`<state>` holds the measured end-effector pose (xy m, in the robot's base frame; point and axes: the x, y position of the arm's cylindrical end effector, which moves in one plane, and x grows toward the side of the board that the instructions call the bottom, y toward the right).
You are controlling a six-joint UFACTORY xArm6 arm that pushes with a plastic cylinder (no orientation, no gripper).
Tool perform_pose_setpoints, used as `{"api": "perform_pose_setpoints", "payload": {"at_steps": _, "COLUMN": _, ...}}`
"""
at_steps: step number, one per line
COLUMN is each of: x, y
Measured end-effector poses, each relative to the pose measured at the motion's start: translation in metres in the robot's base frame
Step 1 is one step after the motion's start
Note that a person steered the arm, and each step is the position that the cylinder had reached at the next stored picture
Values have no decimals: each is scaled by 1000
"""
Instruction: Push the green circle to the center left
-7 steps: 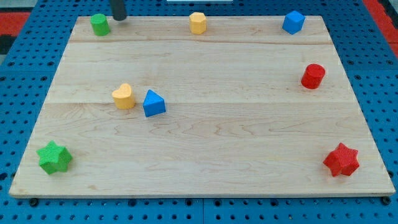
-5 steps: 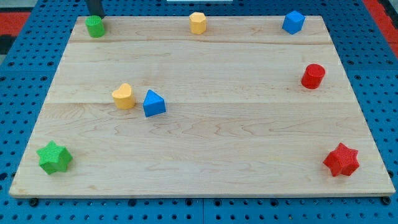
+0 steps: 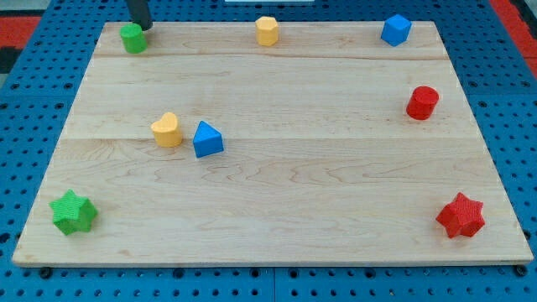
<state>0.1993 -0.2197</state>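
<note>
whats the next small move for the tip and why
Probably push toward the view's bottom. My tip sits at the green circle's upper right edge, near the board's top left corner, and center left lies below. Shifting slightly left first, to get squarely above it, may keep it from slipping sideways.

The green circle (image 3: pixel 132 38) is a short, upright cylinder, bright green with a flat round top. It stands on the wooden board at the view's top left corner, close to the top edge, perhaps just touched by the dark rod behind it.
</note>
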Motion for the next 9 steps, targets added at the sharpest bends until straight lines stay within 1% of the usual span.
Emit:
{"api": "perform_pose_setpoints", "payload": {"at_steps": 1, "x": 0, "y": -2}}
{"api": "perform_pose_setpoints", "payload": {"at_steps": 4, "x": 44, "y": -5}}
{"api": "perform_pose_setpoints", "payload": {"at_steps": 5, "x": 53, "y": -5}}
{"api": "perform_pose_setpoints", "payload": {"at_steps": 9, "x": 115, "y": -5}}
